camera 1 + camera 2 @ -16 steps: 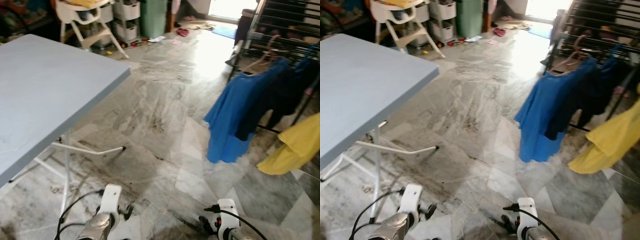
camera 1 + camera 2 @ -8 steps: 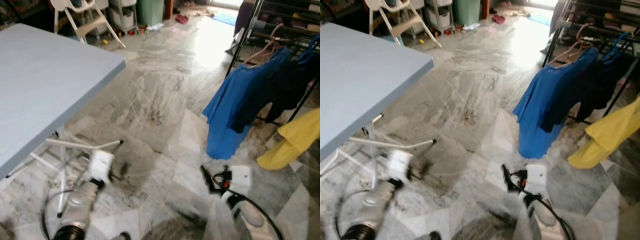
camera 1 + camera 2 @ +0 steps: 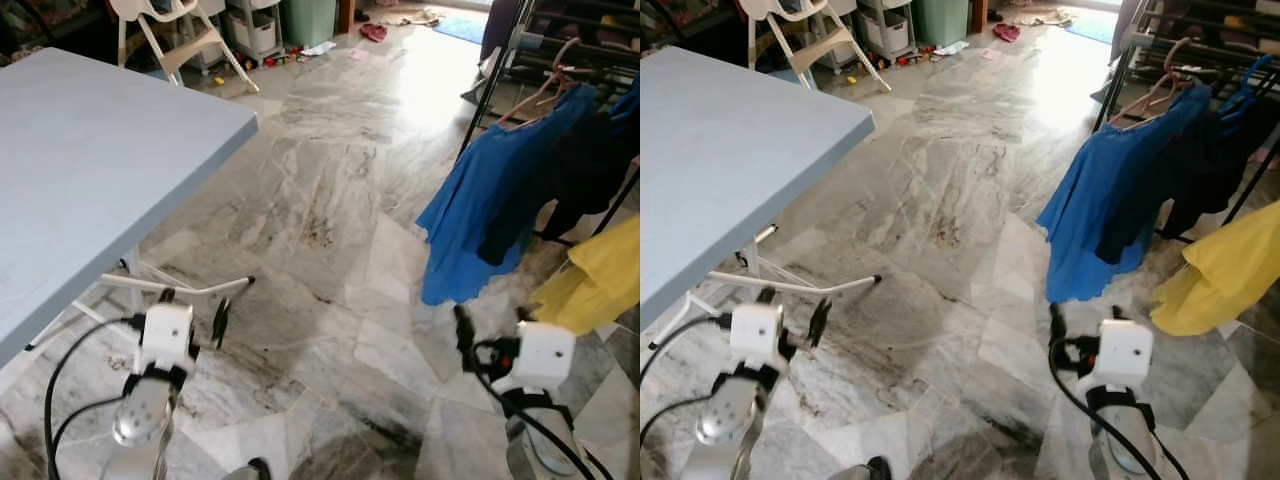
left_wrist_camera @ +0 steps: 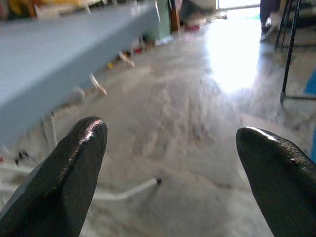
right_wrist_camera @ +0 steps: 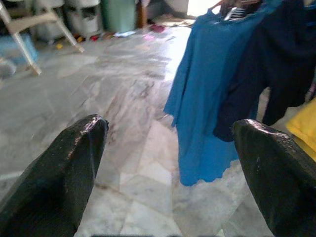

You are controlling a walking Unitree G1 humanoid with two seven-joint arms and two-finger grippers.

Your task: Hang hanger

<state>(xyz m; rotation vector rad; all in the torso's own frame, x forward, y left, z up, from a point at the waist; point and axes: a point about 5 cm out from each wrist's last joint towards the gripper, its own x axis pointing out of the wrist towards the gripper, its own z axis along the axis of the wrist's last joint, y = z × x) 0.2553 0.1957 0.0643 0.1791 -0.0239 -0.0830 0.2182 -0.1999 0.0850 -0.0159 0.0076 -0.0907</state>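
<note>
Both arms raised over the marble floor, jaws wide and empty

The hanger [image 3: 548, 82] sits on the drying rack [image 3: 520, 45], partly hidden under the blue shirt [image 3: 488, 215]; the yellow garment [image 3: 592, 285] is cut off at the frame edge; left gripper [image 4: 170, 173] near the bench [image 3: 90, 180] corner and right gripper [image 5: 170, 173] facing the shirt are higher than a second ago.

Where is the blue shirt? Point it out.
The blue shirt hangs on the drying rack at the robot's right, beside a dark garment and to the left of a yellow one.
</note>
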